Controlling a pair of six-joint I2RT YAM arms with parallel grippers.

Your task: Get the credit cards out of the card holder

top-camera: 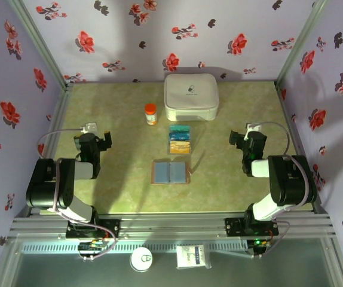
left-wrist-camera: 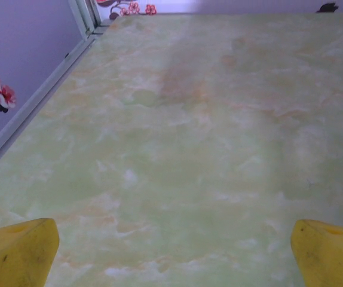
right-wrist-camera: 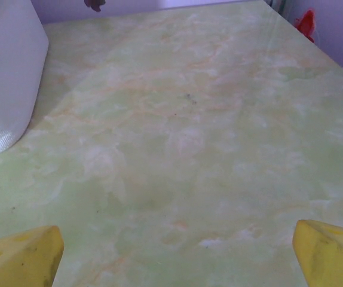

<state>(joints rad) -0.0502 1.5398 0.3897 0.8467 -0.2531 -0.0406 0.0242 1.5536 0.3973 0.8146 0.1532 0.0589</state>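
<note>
An object lies open and flat at the table's middle, two blue-grey panels inside a brown border. Just beyond it, apart from it, the credit cards [top-camera: 180, 139] sit overlapped in the slots of the card holder, teal, blue and orange-yellow. My left gripper [top-camera: 103, 139] hovers at the left, well away from both; its yellow fingertips [left-wrist-camera: 16, 254] stand wide apart over bare tabletop, so the gripper [left-wrist-camera: 174, 257] is open and empty. On the right side my right gripper [top-camera: 238, 140] is likewise open, with its fingertips [right-wrist-camera: 330, 254] spread and nothing between them at the gripper [right-wrist-camera: 177, 257].
A large white rounded case [top-camera: 190, 95] stands at the back centre, and its side [right-wrist-camera: 4, 78] shows in the right wrist view. An orange-capped bottle [top-camera: 151, 113] stands left of it. Floral walls enclose the green marbled table [top-camera: 123, 179].
</note>
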